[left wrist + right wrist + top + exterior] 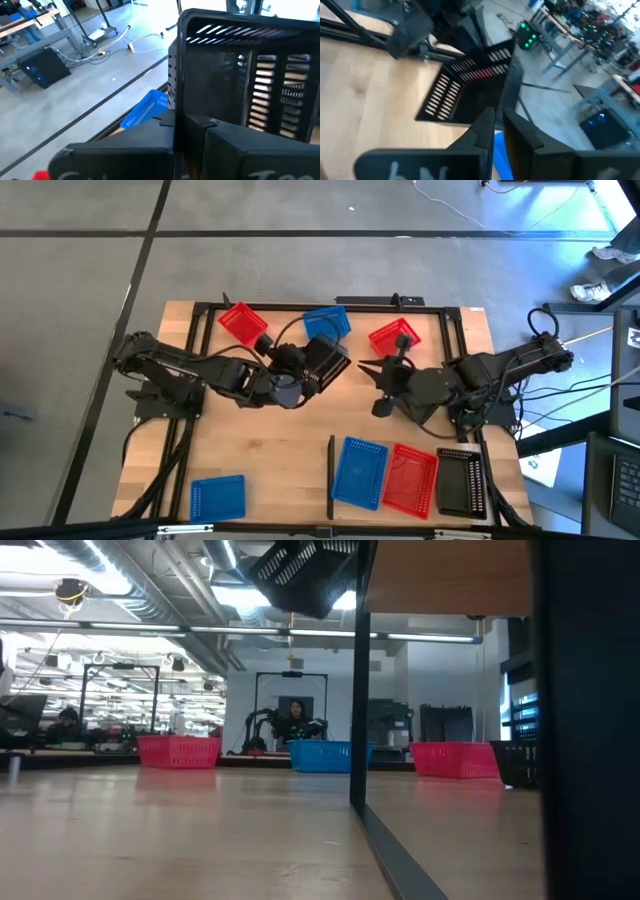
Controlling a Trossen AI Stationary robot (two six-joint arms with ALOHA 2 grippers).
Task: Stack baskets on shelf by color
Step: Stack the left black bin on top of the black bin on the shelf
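Observation:
A black basket [327, 360] hangs in the air over the table's middle, between my two arms, and shows high up in the low view [300, 570]. My left gripper [305, 370] is shut on its left side. My right gripper [366, 367] is nearly shut at its right side. At the far edge stand a red basket [243, 323], a blue basket [327, 320] and another red one [393, 337]. On the shelf [345, 510], right of its black bar [330, 475], lie a blue [362, 472], a red [410, 478] and a black basket [462, 480]. My left gripper pinches one side wall [176, 100] of the black basket, one finger outside the wall and one inside the hollow. The fingers come nearly level from the table's left. The basket stands on edge, lifted clear of the table. My right gripper has the basket's opposite rim [509, 100] running down between its two fingers, which come nearly level from the table's right. The fingers themselves hide the exact place of contact. The basket is tilted and clear of the table.
A lone blue basket [218, 497] lies at the near left corner. Black frame rails [190, 380] run along the table's sides and far edge. Bare wood [270, 450] lies between the arms and the near edge.

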